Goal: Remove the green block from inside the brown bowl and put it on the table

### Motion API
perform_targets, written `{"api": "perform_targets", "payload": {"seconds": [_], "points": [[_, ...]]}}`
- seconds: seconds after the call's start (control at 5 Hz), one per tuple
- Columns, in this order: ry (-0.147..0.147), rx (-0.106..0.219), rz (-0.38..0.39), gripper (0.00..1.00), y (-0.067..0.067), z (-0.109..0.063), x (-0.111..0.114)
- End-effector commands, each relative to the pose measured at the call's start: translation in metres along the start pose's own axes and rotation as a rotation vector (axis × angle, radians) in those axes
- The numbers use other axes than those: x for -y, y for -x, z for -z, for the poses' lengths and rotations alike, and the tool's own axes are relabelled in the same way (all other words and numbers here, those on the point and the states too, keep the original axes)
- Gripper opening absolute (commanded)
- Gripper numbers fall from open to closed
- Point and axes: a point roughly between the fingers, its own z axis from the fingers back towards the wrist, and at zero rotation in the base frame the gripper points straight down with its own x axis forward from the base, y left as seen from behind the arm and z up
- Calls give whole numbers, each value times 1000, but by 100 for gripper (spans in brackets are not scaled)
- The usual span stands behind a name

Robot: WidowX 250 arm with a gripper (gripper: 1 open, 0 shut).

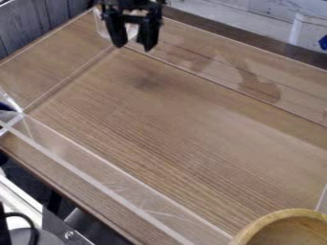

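My black gripper (133,38) hangs over the far left part of the table (179,134), pointing straight down. Its jaws stand open with nothing between them, and its fingers (118,34) are lifted off the wood above a faint shadow. The rim of the brown bowl (288,228) shows at the bottom right corner, far from the gripper; its inside is cut off by the frame. The green block is not visible anywhere in this view.
Low clear plastic walls (76,158) edge the tabletop on the near and left sides. A darker stain (255,88) marks the wood at the right. Dark frame parts (64,225) sit below the near edge.
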Motion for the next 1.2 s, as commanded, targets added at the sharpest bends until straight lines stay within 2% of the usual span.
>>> {"api": "perform_targets", "payload": {"seconds": [0.0, 0.2, 0.6, 1.0], "points": [[-36, 137, 12, 100, -2, -49, 0], [-43, 130, 7, 0, -6, -42, -4], [-63, 102, 3, 0, -22, -15, -18], [-63, 66, 11, 0, -31, 18, -26]]}}
